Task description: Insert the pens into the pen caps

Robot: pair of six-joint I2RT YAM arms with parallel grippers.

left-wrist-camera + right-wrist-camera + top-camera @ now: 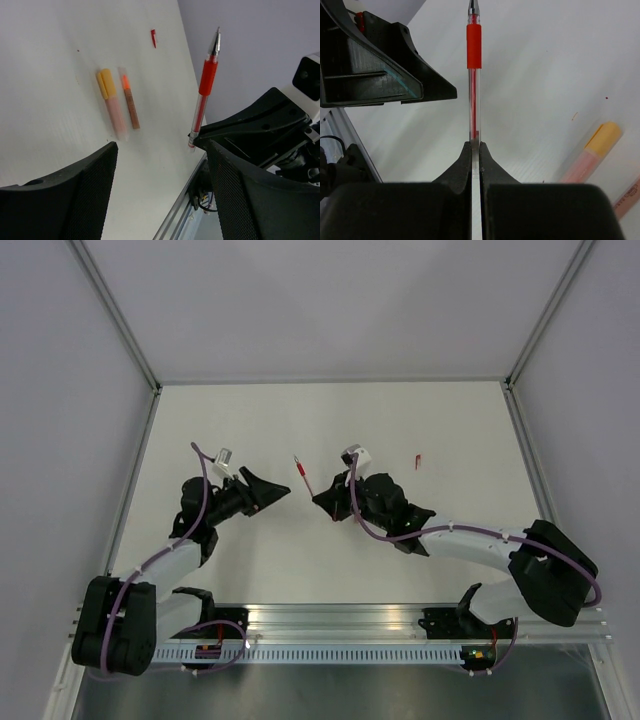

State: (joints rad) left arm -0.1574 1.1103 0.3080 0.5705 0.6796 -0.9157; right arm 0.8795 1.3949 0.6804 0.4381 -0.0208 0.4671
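My right gripper (474, 145) is shut on the clear lower end of a red pen (474, 75), which points away from it with its metal tip bare. In the top view that pen (303, 475) slants between the right gripper (322, 502) and the left gripper (275, 495). My left gripper (161, 147) is open with nothing between its fingers, and the held pen (205, 85) rises just beyond its right finger (250, 195). A small red pen cap (418, 461) lies alone on the table further right, far off in the left wrist view (153, 38).
A pale pink highlighter with an orange cap (112, 102) and a slim brown pen with an orange tip (131, 105) lie side by side on the white table; both show blurred at the right wrist view's edge (592, 155). The table's metal front rail (180, 210) runs below.
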